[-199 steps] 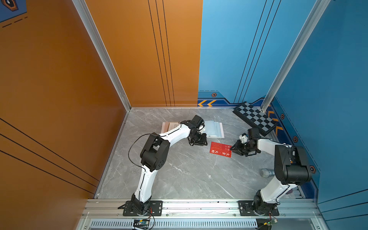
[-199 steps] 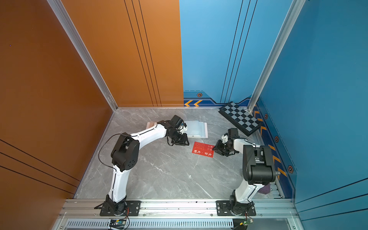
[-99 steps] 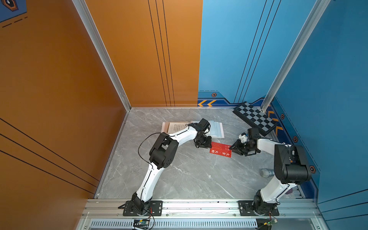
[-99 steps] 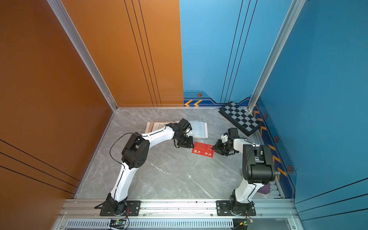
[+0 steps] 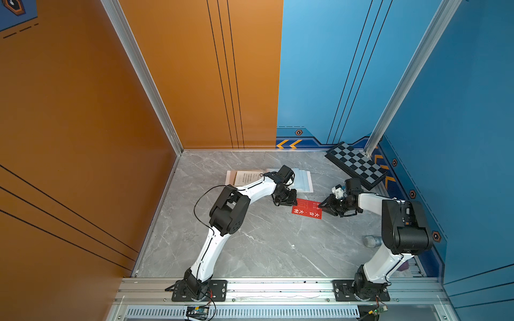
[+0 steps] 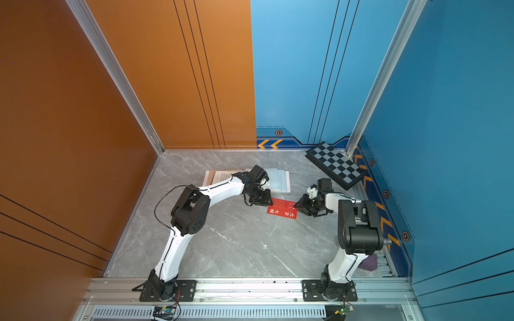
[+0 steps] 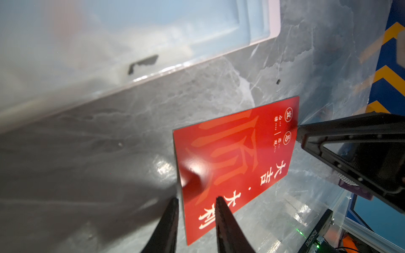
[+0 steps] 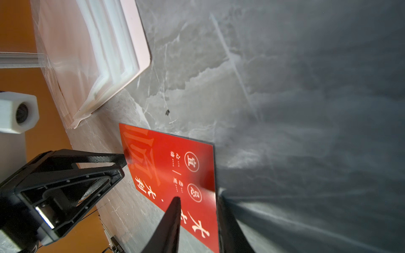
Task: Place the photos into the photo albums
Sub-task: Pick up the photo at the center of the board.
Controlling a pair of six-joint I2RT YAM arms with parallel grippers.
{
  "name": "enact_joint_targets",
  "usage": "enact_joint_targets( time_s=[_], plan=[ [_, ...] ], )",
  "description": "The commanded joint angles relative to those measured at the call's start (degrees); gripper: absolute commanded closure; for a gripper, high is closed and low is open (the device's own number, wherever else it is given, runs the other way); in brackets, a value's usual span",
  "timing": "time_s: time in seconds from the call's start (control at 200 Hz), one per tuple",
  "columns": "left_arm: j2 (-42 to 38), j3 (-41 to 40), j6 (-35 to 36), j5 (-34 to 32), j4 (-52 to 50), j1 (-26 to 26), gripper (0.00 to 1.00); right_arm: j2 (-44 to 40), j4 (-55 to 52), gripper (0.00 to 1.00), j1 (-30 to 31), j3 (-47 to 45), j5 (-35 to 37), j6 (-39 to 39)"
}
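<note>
Roughly midway between the two arms, a thin, rectangular red photo card (image 5: 306, 209) printed with white Chinese characters lies face up and flat on the grey marble-patterned worktop (image 5: 250, 244). Its long axis runs across the worktop from one arm toward the other, slightly skewed, so the end by the right arm sits a little nearer the robot's bases. The row of large characters follows the long edge nearer the bases, and the small print with two circled marks is at the end by the right gripper (image 5: 321, 206). The left gripper (image 5: 292, 200) is at the opposite short edge. In the left wrist view its black fingers (image 7: 225, 221) stand parted and released, one over the card and one over bare worktop. In the right wrist view the right gripper's fingers (image 8: 171, 219) straddle their short edge the same way, grasping nothing. Beyond the card, near it but apart, an open pale pink photo album (image 5: 303, 180) with clear bluish sleeve pages lies flat. A white photo card (image 5: 247, 178) with black print shows on the album's left page.
</note>
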Motion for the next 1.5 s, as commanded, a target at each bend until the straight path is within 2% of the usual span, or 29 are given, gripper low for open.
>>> enact_joint_targets(
  time_s=[0.0,0.245,1.186,1.331,1.496],
  plan=[
    [2.51,-0.47,-0.45,0.65,0.07,-0.63,0.69,0.78,1.28,0.69,-0.22,-0.68,-1.82,1.53],
    [2.76,-2.01,-0.82,0.85,1.48,-0.42,0.69,-1.89,5.03,0.69,-0.44,-1.76,-4.84,3.56],
    [2.41,-4.77,-1.82,2.83,5.52,-0.33,0.69,-11.20,4.27,0.71,-0.75,0.36,-11.27,9.19],
    [1.71,-5.13,-1.98,3.09,5.93,-0.28,0.69,-10.81,4.28,0.76,-0.58,0.04,-10.35,9.14],
    [-0.59,-6.22,-1.47,2.16,5.97,-0.20,0.69,-10.05,4.27,0.91,-0.56,0.06,-9.82,8.70]
  ],
)
